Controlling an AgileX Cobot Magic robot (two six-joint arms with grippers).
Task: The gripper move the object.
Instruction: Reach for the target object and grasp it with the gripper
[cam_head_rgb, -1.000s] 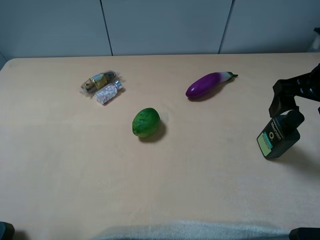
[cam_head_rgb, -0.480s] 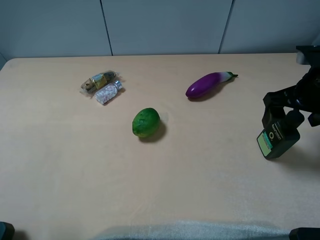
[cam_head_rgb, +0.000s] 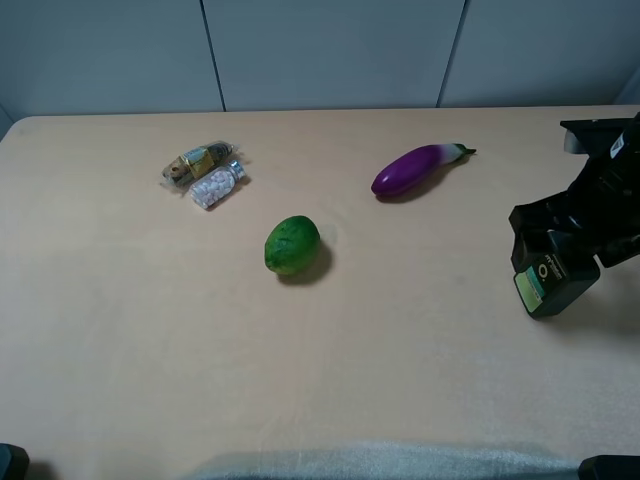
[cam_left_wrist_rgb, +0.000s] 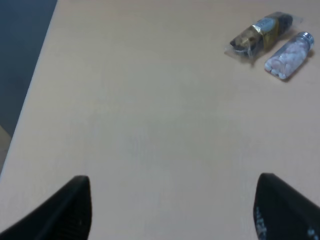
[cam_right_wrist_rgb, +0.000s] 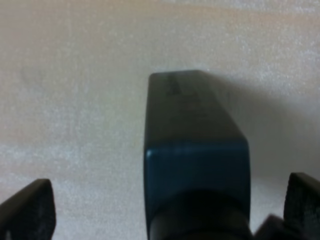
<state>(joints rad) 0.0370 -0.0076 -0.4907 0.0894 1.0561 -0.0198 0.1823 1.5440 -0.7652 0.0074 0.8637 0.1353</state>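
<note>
The object, a small dark bottle (cam_head_rgb: 556, 284) with a light green label, stands upright on the table at the right. My right gripper (cam_head_rgb: 556, 236) is open and sits low over its cap end, one finger on each side, not closed on it. In the right wrist view the bottle (cam_right_wrist_rgb: 192, 150) fills the middle, with its black cap nearest the camera between the two fingertips (cam_right_wrist_rgb: 27, 210) of the right gripper (cam_right_wrist_rgb: 165, 212). My left gripper (cam_left_wrist_rgb: 170, 210) is open and empty above bare table at the near left.
A purple eggplant (cam_head_rgb: 415, 169) lies at the back, right of centre. A green lime (cam_head_rgb: 292, 245) lies mid-table. Two small packets (cam_head_rgb: 205, 174) lie at the back left and also show in the left wrist view (cam_left_wrist_rgb: 272, 42). The table's right edge is close to the bottle.
My right gripper has moved straight down to straddle the bottle's cap end. The bottle has not moved. Nothing else has changed.
</note>
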